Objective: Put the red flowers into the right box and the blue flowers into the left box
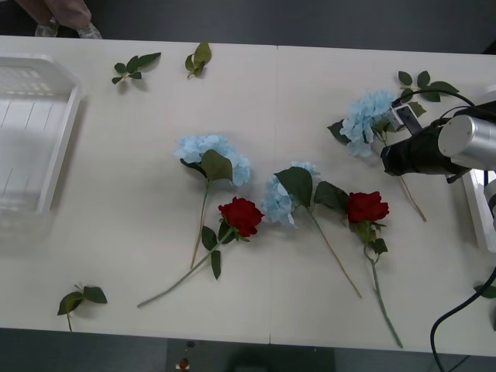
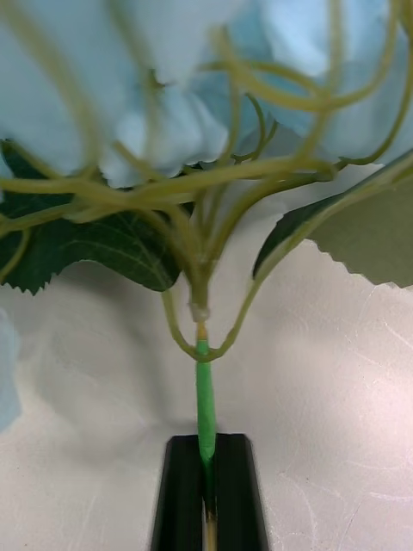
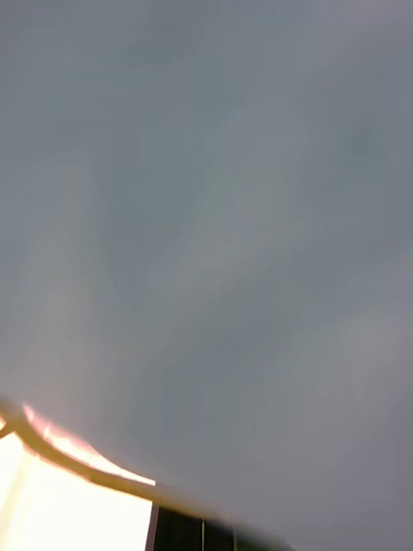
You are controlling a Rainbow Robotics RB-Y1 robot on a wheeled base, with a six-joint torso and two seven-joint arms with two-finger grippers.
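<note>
Three blue flowers lie on the white table: one at mid-left [image 1: 203,147], one in the centre [image 1: 279,200], one at the far right [image 1: 368,116]. My right gripper [image 1: 390,128] is shut on the far-right one's green stem [image 2: 205,405], just below the bloom [image 2: 172,103]. Two red flowers lie nearer the front, one in the centre [image 1: 241,215] and one to its right [image 1: 367,206]. The left box [image 1: 58,147], ribbed inside, stands at the left edge. A strip of the right box [image 1: 482,221] shows beneath the right arm. My left gripper [image 3: 202,535] is shut, away from the flowers.
Loose leaf sprigs lie at the back left [image 1: 133,66], back middle [image 1: 198,58], back right [image 1: 426,81] and front left [image 1: 81,298]. A black cable [image 1: 457,318] loops at the front right. Long stems trail toward the table's front edge.
</note>
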